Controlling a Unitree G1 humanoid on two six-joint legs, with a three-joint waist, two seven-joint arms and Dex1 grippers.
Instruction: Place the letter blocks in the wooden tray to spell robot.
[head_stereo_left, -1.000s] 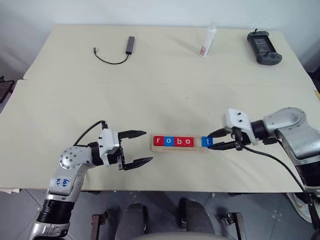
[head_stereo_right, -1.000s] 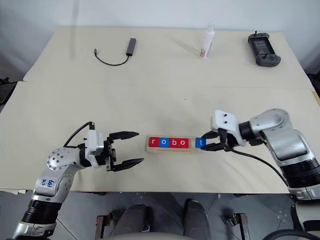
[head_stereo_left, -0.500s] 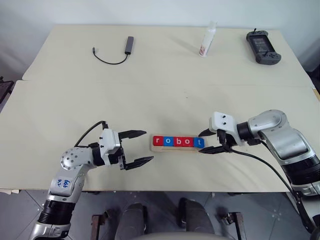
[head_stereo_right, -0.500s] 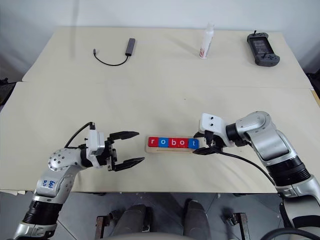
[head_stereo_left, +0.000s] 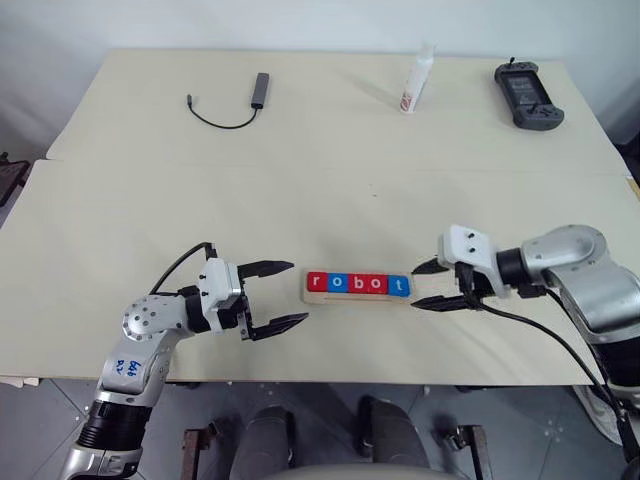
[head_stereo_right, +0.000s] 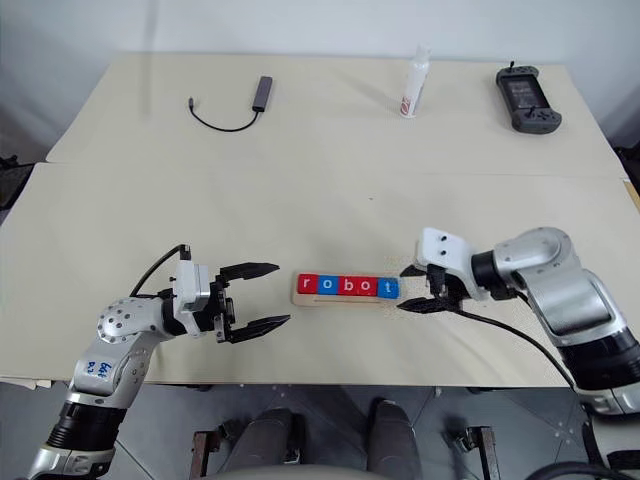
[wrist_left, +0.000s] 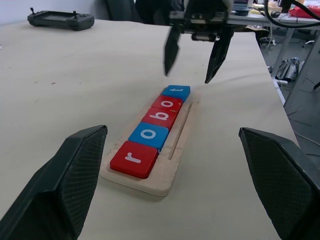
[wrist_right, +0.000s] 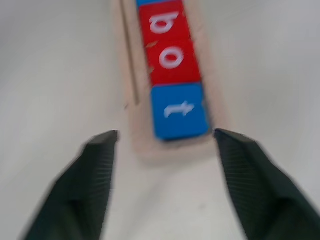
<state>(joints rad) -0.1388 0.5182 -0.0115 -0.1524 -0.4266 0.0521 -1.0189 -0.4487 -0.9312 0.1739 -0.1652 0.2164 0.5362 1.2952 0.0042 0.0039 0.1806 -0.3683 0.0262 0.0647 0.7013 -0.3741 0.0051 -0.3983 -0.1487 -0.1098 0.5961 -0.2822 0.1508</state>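
Observation:
The wooden tray (head_stereo_left: 352, 298) lies near the table's front edge, between my two grippers. Five letter blocks sit side by side in its slot and read r, o, b, o, t: red r (head_stereo_left: 318, 282), blue o (head_stereo_left: 336, 283), red b (head_stereo_left: 355, 284), red o (head_stereo_left: 375, 285), blue t (head_stereo_left: 398, 286). My right gripper (head_stereo_left: 416, 287) is open just past the tray's right end, close to the t block (wrist_right: 179, 110) but apart from it, holding nothing. My left gripper (head_stereo_left: 296, 293) is open and empty just left of the tray, facing the r block (wrist_left: 134, 158).
At the table's far side lie a grey USB hub with a black cable (head_stereo_left: 258, 90), a white bottle (head_stereo_left: 415, 80) and a black handheld controller (head_stereo_left: 528, 95). A seam (head_stereo_left: 300, 163) crosses the table halfway back. The front edge runs just below both grippers.
The right gripper carried the t block left into the tray's last place, let it go and drew back to the right. The left arm has not moved.

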